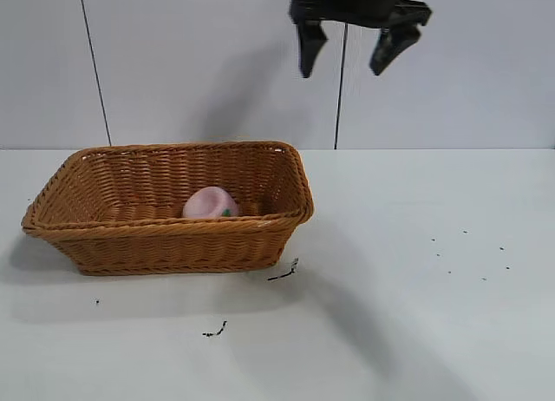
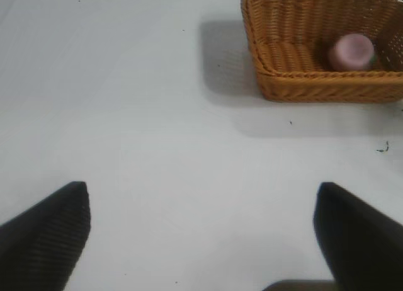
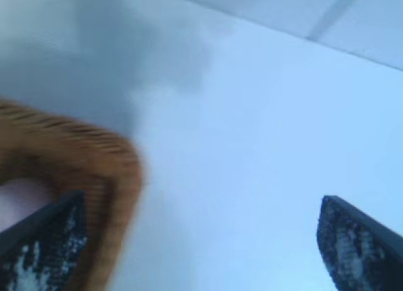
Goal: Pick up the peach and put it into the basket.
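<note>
The pale-pink peach lies inside the orange-brown wicker basket, near its right end; the left wrist view shows the peach in the basket too. My right gripper hangs high above the table, up and to the right of the basket, open and empty. In its own view the right gripper frames bare table, with the basket's corner behind one finger. My left gripper stands open over bare table, well apart from the basket; the exterior view does not show it.
The white table spreads wide to the right of and in front of the basket. Small dark scraps lie near the basket's front right corner, and another scrap lies nearer the front. A pale wall stands behind.
</note>
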Available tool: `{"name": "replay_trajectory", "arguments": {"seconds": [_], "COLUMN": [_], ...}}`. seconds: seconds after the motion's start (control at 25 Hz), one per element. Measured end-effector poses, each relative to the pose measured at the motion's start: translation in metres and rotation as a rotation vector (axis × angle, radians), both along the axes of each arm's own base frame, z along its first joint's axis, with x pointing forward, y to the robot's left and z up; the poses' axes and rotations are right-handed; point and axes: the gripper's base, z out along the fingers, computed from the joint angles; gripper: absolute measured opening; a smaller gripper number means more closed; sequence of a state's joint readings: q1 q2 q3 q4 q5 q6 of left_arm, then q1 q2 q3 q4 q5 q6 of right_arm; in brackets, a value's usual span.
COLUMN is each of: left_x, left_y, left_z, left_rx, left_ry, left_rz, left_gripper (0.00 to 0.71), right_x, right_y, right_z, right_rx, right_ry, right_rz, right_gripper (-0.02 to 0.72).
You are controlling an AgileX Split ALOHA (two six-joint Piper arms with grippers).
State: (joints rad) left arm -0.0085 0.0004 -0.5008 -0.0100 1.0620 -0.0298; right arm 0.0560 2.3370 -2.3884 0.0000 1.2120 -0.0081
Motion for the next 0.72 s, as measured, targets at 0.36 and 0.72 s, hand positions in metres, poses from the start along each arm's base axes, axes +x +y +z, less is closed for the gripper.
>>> {"name": "replay_trajectory", "arguments": {"seconds": [0.36, 0.72], "left_x": [0.0, 0.0], "left_y": [0.0, 0.0], "left_z": [0.0, 0.0], "left_rx": [0.0, 0.0], "left_ry": [0.0, 0.0], "left_rz": [0.0, 0.0], "left_gripper": [0.693, 0.693], "right_x": [-0.018, -0.104], "right_y": [-0.03, -0.026], "right_z": [0.024, 0.075], "right_rx": [0.0, 0.02], "right_ry": [-0.009, 0.022], "right_rz": [-0.06, -0.052], "right_gripper": [0.696, 0.696]}}
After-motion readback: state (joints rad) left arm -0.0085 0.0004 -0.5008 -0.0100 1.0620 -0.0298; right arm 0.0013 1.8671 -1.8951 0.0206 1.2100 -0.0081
